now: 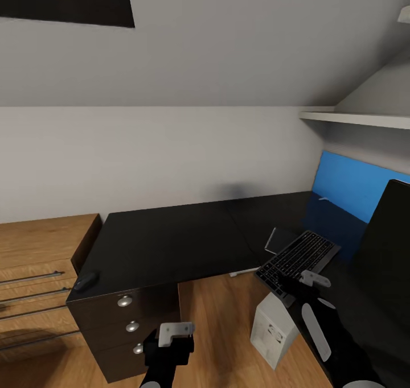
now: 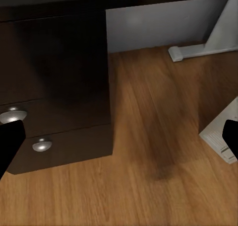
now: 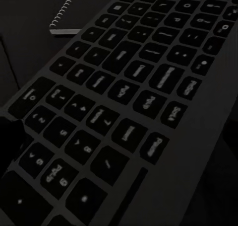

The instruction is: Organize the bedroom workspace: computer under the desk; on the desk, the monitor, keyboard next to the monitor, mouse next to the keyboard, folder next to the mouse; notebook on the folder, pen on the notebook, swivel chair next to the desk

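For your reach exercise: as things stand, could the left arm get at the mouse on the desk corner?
Probably yes: the mouse lies at the desk's near corner, with nothing between it and the left end effector.

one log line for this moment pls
right gripper: at keyboard edge | left gripper: open, idle | mouse: desk corner

Monitor [image 1: 390,246] cut off by right frame edge. Keyboard [image 1: 297,260]: near end hidden behind right gripper [image 1: 307,283], jaw state unreadable. Computer [image 1: 273,331] partly hidden by desk edge. Dresser [image 1: 40,274] cut at left edge.
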`<state>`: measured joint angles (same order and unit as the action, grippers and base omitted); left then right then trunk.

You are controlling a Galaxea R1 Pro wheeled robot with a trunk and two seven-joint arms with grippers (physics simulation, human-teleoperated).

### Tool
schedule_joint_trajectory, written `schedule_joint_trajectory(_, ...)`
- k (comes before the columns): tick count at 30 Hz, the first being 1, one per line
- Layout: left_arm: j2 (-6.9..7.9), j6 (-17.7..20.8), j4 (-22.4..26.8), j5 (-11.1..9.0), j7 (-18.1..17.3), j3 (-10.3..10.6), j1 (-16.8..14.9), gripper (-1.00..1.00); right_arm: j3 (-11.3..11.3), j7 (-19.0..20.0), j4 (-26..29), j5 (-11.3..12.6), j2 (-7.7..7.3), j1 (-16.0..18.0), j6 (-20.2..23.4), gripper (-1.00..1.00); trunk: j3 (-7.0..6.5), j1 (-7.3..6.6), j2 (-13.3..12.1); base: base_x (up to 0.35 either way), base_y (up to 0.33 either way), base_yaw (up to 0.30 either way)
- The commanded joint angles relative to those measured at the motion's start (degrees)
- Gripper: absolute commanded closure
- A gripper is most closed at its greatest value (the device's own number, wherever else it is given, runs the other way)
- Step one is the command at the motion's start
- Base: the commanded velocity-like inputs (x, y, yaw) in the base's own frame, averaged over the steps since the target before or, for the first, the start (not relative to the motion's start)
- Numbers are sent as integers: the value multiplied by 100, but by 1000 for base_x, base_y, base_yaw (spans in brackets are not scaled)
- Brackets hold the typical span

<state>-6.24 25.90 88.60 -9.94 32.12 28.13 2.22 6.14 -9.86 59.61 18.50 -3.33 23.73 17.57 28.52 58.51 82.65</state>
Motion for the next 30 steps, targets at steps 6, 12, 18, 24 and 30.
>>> schedule_joint_trajectory(6,3,-1,8,-49,53,-2,-2,-100,-7,-63,-13,58,-9,3,-23,-100,5,0,3,52,-42,0)
schedule_joint_trajectory(12,3,-6,10,-40,58,6,-2,-100,4,-68,-27,57,-27,4,-34,-100,5,0,3,129,-111,0)
schedule_joint_trajectory(18,0,-14,91,-35,63,23,-2,-100,10,-76,-32,56,-43,2,-41,-100,5,0,3,15,-13,0)
schedule_joint_trajectory(24,0,-42,175,-48,64,53,-2,-100,10,-84,-159,9,-45,5,-43,-100,23,22,43,1,-1,0)
schedule_joint_trajectory(30,1,-88,192,-59,74,36,-2,-100,18,-96,-306,-110,-39,6,-43,-100,131,154,284,0,0,0)
